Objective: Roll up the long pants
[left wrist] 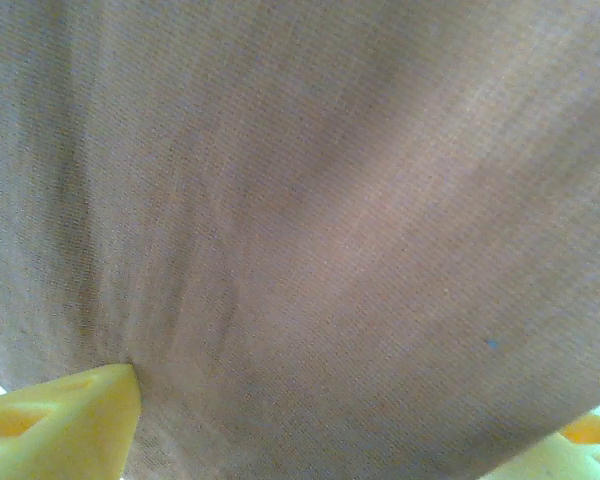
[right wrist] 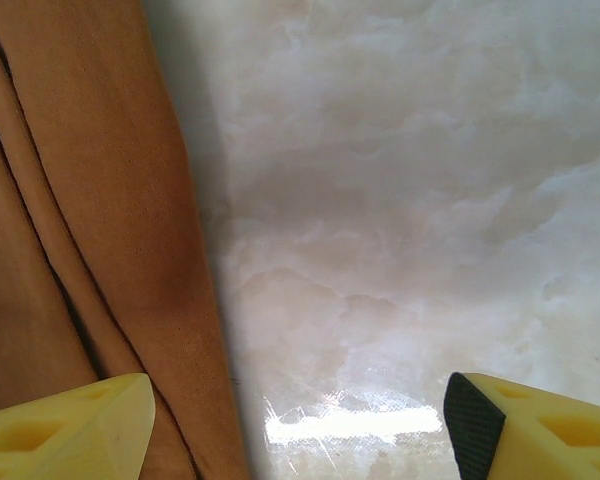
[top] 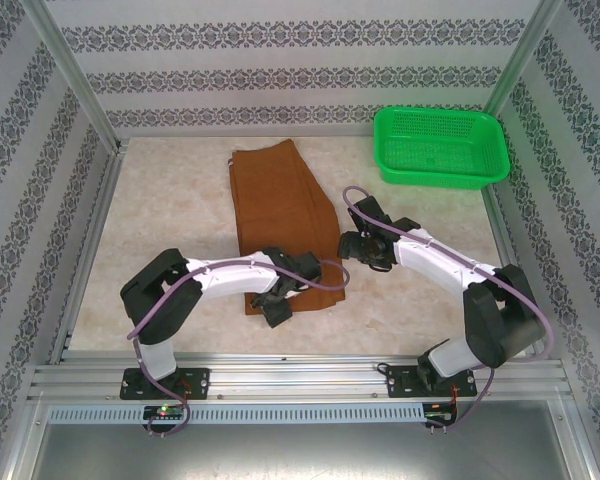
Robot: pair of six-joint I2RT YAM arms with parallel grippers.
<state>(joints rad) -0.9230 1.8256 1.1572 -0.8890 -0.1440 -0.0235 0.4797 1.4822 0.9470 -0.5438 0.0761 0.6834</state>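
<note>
Rust-brown long pants [top: 280, 210]: soft, fine-weave cloth, folded into a long narrow strip, flat at the centre of the table [top: 170, 230]. At the near end, left gripper [top: 275, 305], yellow fingers [left wrist: 60, 420] spread wide over fabric, not clenched. Beside the right edge, right gripper [right wrist: 300, 385] released above glossy marbled surface. At the far right corner, green perforated plastic basket [top: 435, 112].
</note>
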